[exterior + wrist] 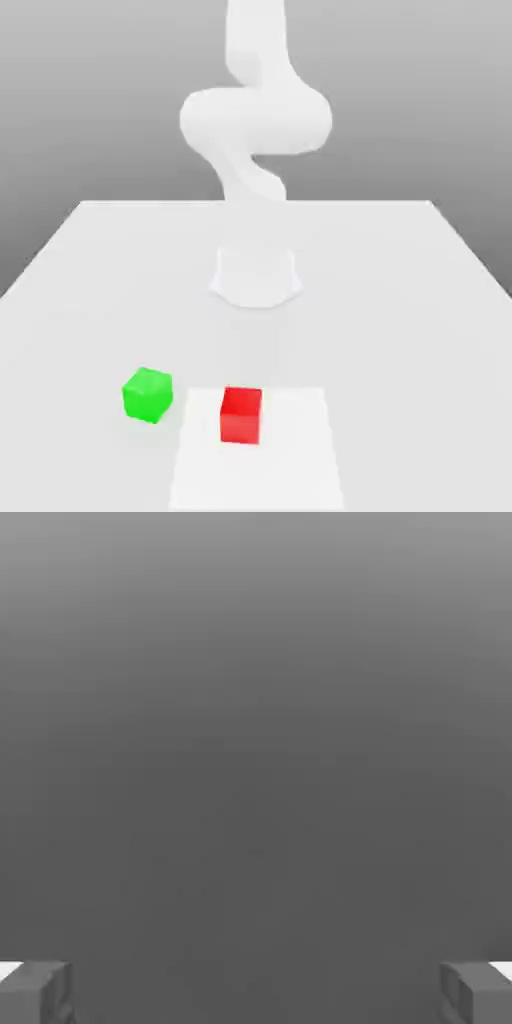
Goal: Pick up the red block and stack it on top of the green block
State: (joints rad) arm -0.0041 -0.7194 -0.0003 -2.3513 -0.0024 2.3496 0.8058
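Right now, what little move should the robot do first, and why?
Probably bring the gripper down over the red block. Both blocks sit on the table, the red one apart from the green block, which lies toward the exterior view's left. In the hand view the fingers stand wide apart with nothing between them, so nothing is grasped yet.

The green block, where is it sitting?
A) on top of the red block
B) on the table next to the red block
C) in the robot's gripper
B: the green block rests on the table, apart from the red block, on the exterior view's left.
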